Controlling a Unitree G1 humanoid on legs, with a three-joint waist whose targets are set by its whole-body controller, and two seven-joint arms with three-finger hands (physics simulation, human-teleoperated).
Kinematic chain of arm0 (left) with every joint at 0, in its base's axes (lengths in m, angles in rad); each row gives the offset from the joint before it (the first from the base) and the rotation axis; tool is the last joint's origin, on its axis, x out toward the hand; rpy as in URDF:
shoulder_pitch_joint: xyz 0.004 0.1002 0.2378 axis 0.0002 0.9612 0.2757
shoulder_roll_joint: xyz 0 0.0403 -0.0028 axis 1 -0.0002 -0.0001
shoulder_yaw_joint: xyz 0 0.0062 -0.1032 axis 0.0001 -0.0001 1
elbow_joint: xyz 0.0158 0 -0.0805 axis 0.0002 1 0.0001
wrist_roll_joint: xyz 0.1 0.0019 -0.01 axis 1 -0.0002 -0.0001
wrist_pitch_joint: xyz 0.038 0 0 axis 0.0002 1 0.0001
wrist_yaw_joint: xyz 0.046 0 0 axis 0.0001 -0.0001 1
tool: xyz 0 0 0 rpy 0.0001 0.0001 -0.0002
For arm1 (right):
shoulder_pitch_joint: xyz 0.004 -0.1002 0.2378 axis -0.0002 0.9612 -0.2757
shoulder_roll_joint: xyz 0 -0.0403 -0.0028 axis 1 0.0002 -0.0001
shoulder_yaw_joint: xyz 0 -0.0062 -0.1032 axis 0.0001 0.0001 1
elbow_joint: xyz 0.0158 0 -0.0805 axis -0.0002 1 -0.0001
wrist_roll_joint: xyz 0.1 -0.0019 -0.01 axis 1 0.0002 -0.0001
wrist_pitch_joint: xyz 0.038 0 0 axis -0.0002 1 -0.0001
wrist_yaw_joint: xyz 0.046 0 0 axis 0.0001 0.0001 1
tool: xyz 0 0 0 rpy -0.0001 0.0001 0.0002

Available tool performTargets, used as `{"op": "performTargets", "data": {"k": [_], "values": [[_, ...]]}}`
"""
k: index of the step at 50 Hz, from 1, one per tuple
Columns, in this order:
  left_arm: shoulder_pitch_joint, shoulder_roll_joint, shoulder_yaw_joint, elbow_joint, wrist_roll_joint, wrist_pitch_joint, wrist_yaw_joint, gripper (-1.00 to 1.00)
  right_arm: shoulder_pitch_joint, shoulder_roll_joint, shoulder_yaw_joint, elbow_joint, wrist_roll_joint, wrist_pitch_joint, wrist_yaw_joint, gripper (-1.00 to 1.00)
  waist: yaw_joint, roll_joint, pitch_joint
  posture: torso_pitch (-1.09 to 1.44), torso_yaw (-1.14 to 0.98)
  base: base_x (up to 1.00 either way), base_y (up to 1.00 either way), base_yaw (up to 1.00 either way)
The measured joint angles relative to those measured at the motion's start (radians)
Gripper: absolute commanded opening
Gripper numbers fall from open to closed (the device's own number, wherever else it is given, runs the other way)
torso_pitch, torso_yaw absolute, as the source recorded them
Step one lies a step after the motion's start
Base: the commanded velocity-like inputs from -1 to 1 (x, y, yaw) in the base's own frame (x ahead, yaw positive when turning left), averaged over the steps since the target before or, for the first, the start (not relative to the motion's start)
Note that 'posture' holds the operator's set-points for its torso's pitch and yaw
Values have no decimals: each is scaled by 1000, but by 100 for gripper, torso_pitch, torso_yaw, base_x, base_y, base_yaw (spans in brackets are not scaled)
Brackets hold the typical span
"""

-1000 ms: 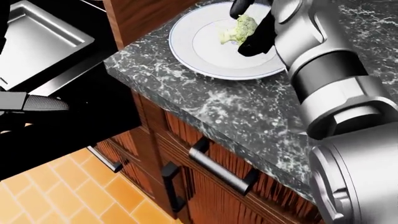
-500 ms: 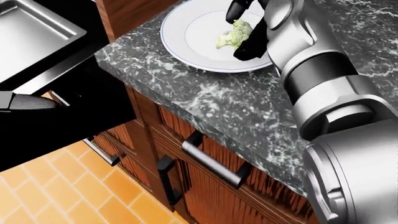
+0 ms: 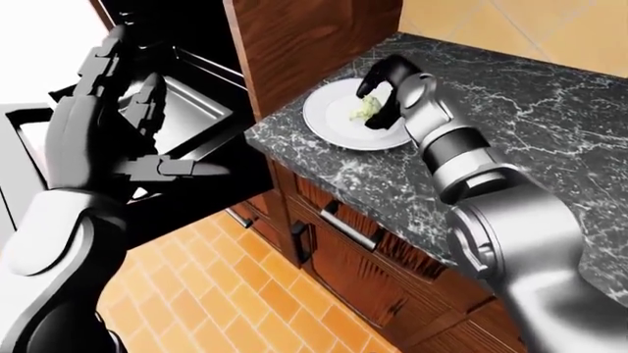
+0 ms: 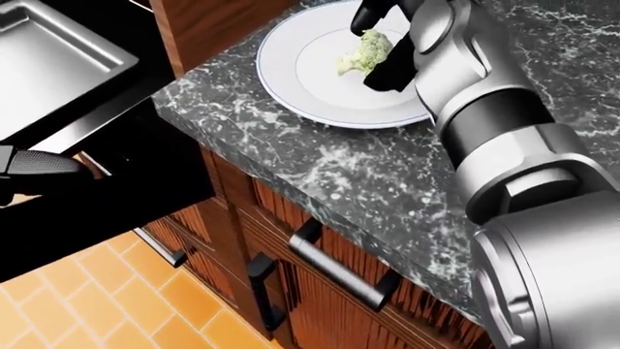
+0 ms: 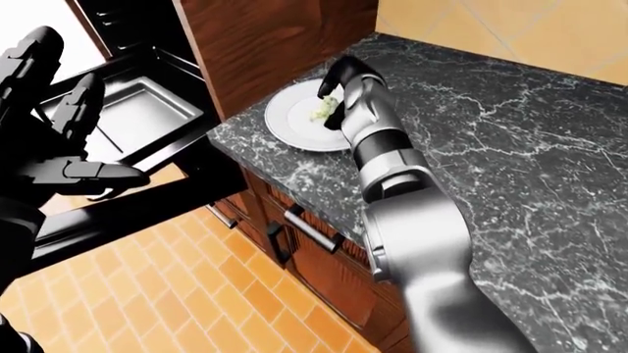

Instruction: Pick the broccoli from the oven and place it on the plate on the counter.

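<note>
The pale green broccoli (image 4: 363, 52) is over the middle of the white plate (image 4: 300, 87), which lies on the dark marble counter (image 4: 339, 174) next to the oven cabinet. My right hand (image 4: 368, 55) reaches over the plate with its black fingers shut on the broccoli, one above it and the thumb below. Whether the broccoli touches the plate I cannot tell. My left hand (image 3: 157, 110) is raised at the left of the left-eye view, fingers spread and holding nothing, in front of the open oven.
An empty metal tray (image 4: 49, 65) sits in the open oven at top left. The black oven door (image 4: 116, 211) hangs open below it. Wooden drawers with bar handles (image 4: 339, 265) lie under the counter's edge, above an orange tiled floor (image 3: 235, 294).
The whole head view has shifted a little back and forth, so the camera moved. My right hand stays over the plate with the broccoli between its fingers.
</note>
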Motion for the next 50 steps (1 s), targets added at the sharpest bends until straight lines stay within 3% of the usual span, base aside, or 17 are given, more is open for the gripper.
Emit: {"op": "performTargets", "data": {"k": [6, 13, 21, 31, 34, 42, 47, 50], "values": [[6, -1, -2, 4, 2, -6, -4, 100, 4, 3, 2, 3, -3, 1, -2, 7, -1, 0, 1, 12, 0, 0, 0, 0], [-1, 4, 2, -1, -2, 1, 0, 100, 2, -2, 2, -5, -7, -4, -1, 29, 0, 0, 1, 12, 0, 0, 0, 0], [-14, 10, -1, -4, -13, 8, 9, 100, -10, -20, 7, -18, -16, 1, 27, 27, 0, 1, 2, 12, 0, 0, 0, 0], [-41, 18, 4, -34, -44, 49, 38, 100, -34, -104, 19, -152, -63, 30, 161, 21, 0, -2, 9, 12, 0, 0, 0, 0], [-54, 28, 18, -46, -69, 69, 52, 100, 8, -162, 17, -331, -91, 58, 256, 24, 4, -5, 12, 12, 0, 0, 0, 0], [-89, 56, 36, -81, -157, 120, 132, 100, 305, -278, -67, -1125, -224, 241, 683, 31, 7, -22, 15, 12, 0, 0, 0, 0], [-74, 93, 59, -73, -211, 108, 167, 100, 437, -345, -139, -1433, -301, 284, 933, 32, 3, -19, 19, 12, 0, 0, 0, 0], [-43, 107, 59, -68, -216, 83, 175, 100, 479, -380, -178, -1572, -327, 302, 1048, 42, -1, -15, 19, 12, 0, 0, 0, 0]]}}
